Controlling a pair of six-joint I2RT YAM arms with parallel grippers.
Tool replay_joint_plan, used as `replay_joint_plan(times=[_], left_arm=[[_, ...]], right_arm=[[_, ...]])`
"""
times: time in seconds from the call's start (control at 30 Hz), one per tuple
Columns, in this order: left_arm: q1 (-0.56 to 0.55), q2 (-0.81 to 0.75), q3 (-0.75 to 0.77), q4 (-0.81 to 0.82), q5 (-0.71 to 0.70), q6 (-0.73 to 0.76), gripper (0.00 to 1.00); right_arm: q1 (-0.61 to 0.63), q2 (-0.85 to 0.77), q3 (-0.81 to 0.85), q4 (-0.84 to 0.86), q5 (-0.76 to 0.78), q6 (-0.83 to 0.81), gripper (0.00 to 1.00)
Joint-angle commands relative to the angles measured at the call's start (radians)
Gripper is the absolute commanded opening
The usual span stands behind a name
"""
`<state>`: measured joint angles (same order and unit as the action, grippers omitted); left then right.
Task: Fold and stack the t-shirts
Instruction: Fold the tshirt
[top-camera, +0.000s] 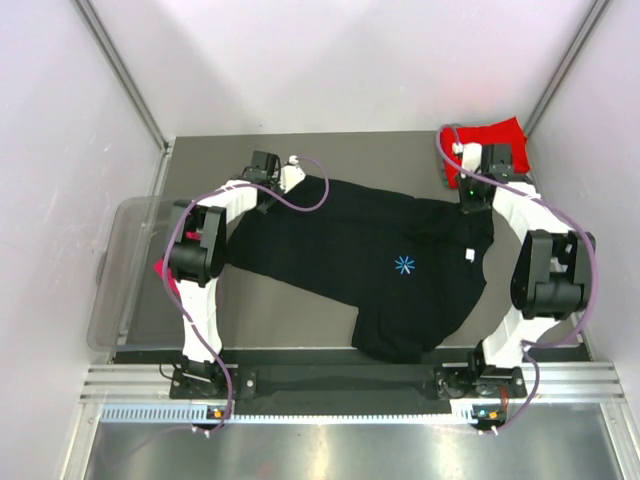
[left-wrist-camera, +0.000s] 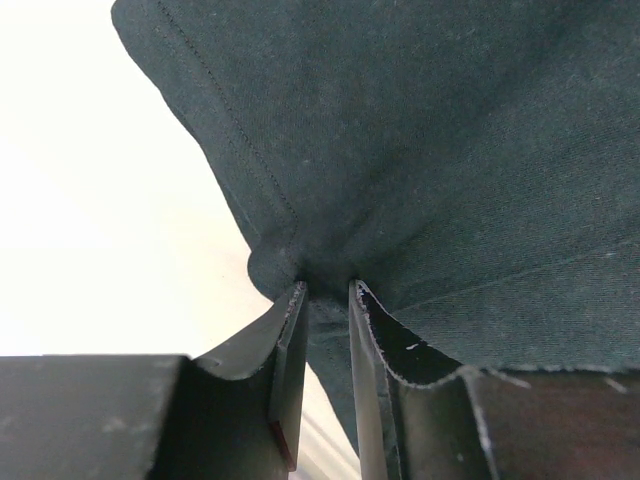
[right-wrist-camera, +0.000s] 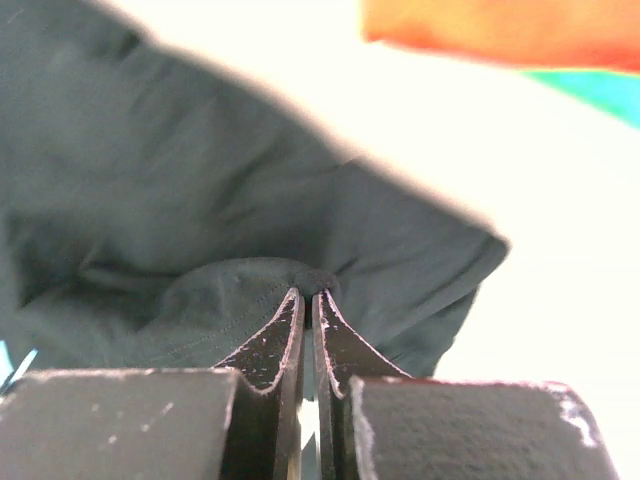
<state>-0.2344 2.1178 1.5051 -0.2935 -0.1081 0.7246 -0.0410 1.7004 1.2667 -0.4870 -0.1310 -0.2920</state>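
**Black t-shirt held at both far corners**

The black t-shirt is lying spread across the table, starburst print facing up. I am pinching its hem in the left gripper, and the right gripper is clamping a fold. A red t-shirt is sitting at the far right.

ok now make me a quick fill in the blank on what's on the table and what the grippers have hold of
1. The t-shirt pinched by both the left gripper and the right gripper is ___.
2. Its starburst print is light ___.
3. The other shirt, at the far right corner of the table, is ___.
4. The clear bin stands at the table's ___ edge.

Missing words: black; blue; red; left
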Motion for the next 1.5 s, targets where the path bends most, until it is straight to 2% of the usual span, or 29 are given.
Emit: replay_joint_plan(times=[0.0, 0.1, 0.13, 0.17, 0.27, 0.33, 0.4, 0.43, 0.47, 0.5, 0.53, 0.67, 0.77, 1.0, 1.47], left_arm=[[0.012, -0.009, -0.009, -0.064, 0.007, -0.021, 0.29], [0.012, -0.007, -0.008, -0.064, 0.010, -0.030, 0.28], [0.012, -0.009, -0.009, -0.065, 0.010, -0.031, 0.28], [0.012, -0.007, -0.011, -0.067, 0.011, -0.034, 0.28], [0.012, -0.007, -0.014, -0.065, 0.012, -0.039, 0.27], [0.012, -0.007, -0.014, -0.068, 0.008, -0.039, 0.27], [0.012, -0.009, -0.014, -0.068, 0.010, -0.042, 0.27], [0.012, -0.009, -0.013, -0.070, 0.008, -0.044, 0.27], [0.012, -0.009, -0.014, -0.068, 0.010, -0.047, 0.27], [0.012, -0.010, -0.013, -0.068, 0.011, -0.048, 0.27], [0.012, -0.009, -0.013, -0.067, 0.013, -0.050, 0.27], [0.012, -0.005, -0.013, -0.061, 0.013, -0.057, 0.27], [0.012, 0.001, -0.008, -0.064, 0.013, -0.062, 0.27], [0.012, 0.005, -0.017, -0.059, 0.002, -0.062, 0.26], [0.014, 0.013, -0.019, -0.056, 0.002, -0.063, 0.25]], right_arm=[[-0.023, 0.024, 0.089, 0.096, 0.068, 0.011, 0.00], [-0.023, 0.047, 0.102, 0.119, 0.096, 0.013, 0.00], [-0.023, 0.050, 0.100, 0.120, 0.108, 0.020, 0.05], [-0.023, 0.047, 0.097, 0.122, 0.122, 0.024, 0.21], [-0.023, -0.037, 0.027, 0.161, 0.125, 0.021, 0.39], [-0.023, -0.155, -0.073, 0.197, 0.108, -0.018, 0.45], [-0.022, -0.226, -0.152, 0.205, 0.021, -0.088, 0.46], [-0.022, -0.272, -0.173, 0.186, -0.096, -0.125, 0.45], [-0.020, -0.284, -0.187, 0.121, -0.146, -0.162, 0.44], [-0.016, -0.286, -0.207, 0.090, -0.177, -0.206, 0.42], [-0.013, -0.279, -0.214, 0.037, -0.214, -0.225, 0.35], [-0.013, -0.231, -0.253, -0.001, -0.255, -0.315, 0.27], [-0.013, -0.182, -0.245, -0.030, -0.298, -0.346, 0.24], [-0.005, -0.039, -0.145, -0.101, -0.360, -0.358, 0.31], [0.030, 0.034, -0.112, -0.088, -0.381, -0.348, 0.41]])
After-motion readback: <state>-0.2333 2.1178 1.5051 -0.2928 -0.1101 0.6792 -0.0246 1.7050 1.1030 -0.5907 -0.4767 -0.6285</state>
